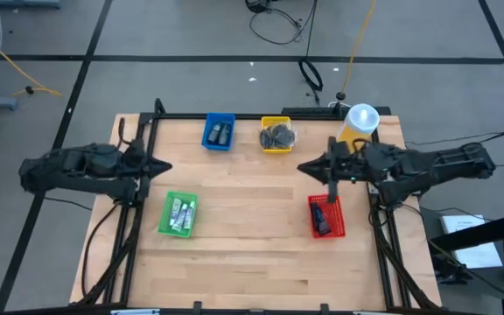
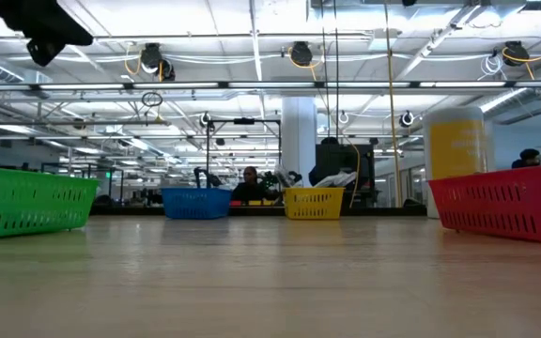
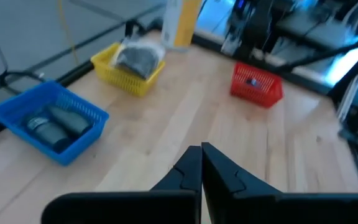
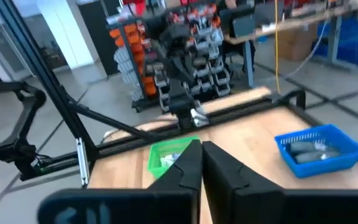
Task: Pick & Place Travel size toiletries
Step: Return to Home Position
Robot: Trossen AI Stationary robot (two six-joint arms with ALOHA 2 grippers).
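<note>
Since nothing lies loose on the bench [image 1: 252, 245], homing looks nearly done: left hand [image 1: 164, 165] fingers together, empty; toothpaste tubes [image 1: 181, 214] in green bin [image 1: 164, 215]; deodorants [image 1: 219, 133] in blue bin [image 1: 219, 148]; right hand [image 1: 304, 166] likewise closed, empty. Next: just park.

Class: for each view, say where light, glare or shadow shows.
High view: even light, no hard shadows on the table. Low view: ceiling lights glare overhead; the table has a dull sheen. Left wrist view: bright glow behind the red bin; the left gripper is a dark shape. Right wrist view: right gripper likewise dark against the lit room.
</note>
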